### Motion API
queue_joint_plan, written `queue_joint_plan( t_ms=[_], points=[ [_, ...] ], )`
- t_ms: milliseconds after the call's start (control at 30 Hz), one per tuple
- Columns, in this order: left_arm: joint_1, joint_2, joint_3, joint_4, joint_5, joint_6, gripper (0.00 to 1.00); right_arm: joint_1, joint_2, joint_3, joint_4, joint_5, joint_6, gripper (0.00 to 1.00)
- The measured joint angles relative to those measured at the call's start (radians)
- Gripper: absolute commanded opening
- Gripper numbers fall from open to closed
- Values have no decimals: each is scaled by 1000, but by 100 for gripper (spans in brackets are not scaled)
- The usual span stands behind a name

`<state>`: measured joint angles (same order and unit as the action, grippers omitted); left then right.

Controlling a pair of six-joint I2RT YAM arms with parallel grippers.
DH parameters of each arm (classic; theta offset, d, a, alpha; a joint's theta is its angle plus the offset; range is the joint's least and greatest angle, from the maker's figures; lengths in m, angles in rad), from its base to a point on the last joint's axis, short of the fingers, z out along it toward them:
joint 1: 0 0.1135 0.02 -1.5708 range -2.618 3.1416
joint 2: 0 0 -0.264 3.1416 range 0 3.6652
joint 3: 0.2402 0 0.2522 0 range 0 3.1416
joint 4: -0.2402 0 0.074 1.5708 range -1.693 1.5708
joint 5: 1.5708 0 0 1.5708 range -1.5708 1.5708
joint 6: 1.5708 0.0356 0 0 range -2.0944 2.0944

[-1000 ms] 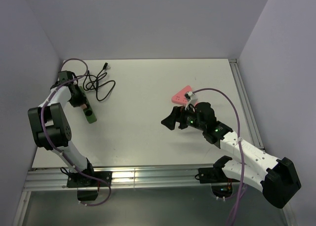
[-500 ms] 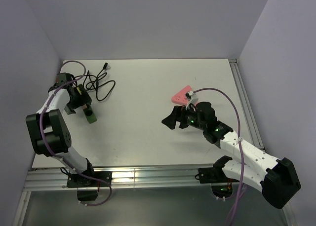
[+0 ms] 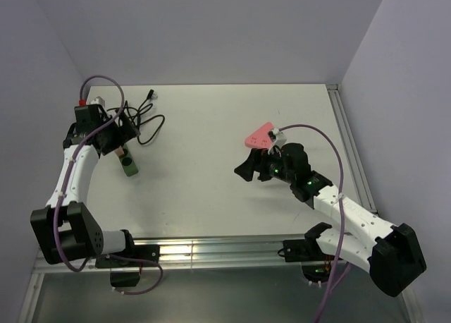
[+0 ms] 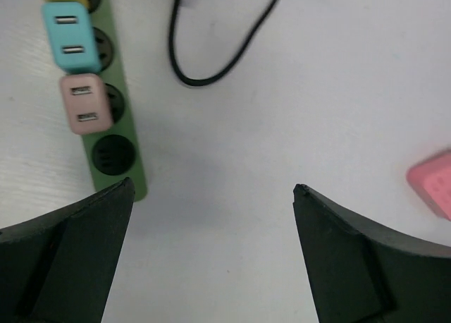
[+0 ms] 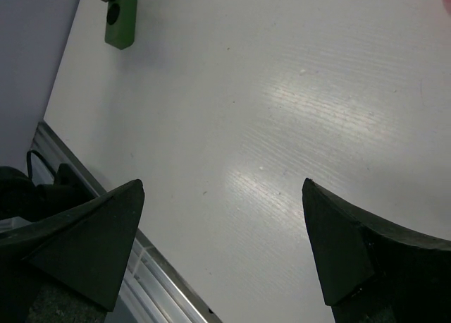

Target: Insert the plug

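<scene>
the left fingers (image 4: 70, 245) have swung up and back from the green power strip (image 4: 131, 164). they hang spread and empty, with the strip's free socket (image 4: 111, 154) just ahead of them. the plug (image 3: 150, 94) lies ungrasped on the surface (image 3: 211, 125) further beyond, on its black cable (image 4: 211, 72), so picking it up comes first. the right fingers (image 5: 77, 231) are spread too and hold nothing.

Power strip (image 4: 125, 129) cropped (top edge).

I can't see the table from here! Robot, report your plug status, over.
Left gripper open by the green power strip, end socket empty. Right gripper open, holding nothing. Plug lies on the table, ungrasped. Black cable clear of the socket.
</scene>
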<state>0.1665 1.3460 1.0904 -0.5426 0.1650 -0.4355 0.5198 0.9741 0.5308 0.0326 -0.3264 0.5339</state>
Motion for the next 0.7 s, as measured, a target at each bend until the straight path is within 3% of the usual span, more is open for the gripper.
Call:
queue_joint_plan(
  t_ms=[367, 567, 700],
  points=[
    [-52, -243, -193, 208, 262, -79, 100, -10, 37, 15, -87, 48, -5, 100],
    [-177, -332, -400, 409, 348, -211, 99, -10, -2, -4, -97, 53, 60, 100],
    [-267, -367, -502, 509, 389, -294, 99, -10, -100, -100, -47, 54, 137, 100]
  ],
)
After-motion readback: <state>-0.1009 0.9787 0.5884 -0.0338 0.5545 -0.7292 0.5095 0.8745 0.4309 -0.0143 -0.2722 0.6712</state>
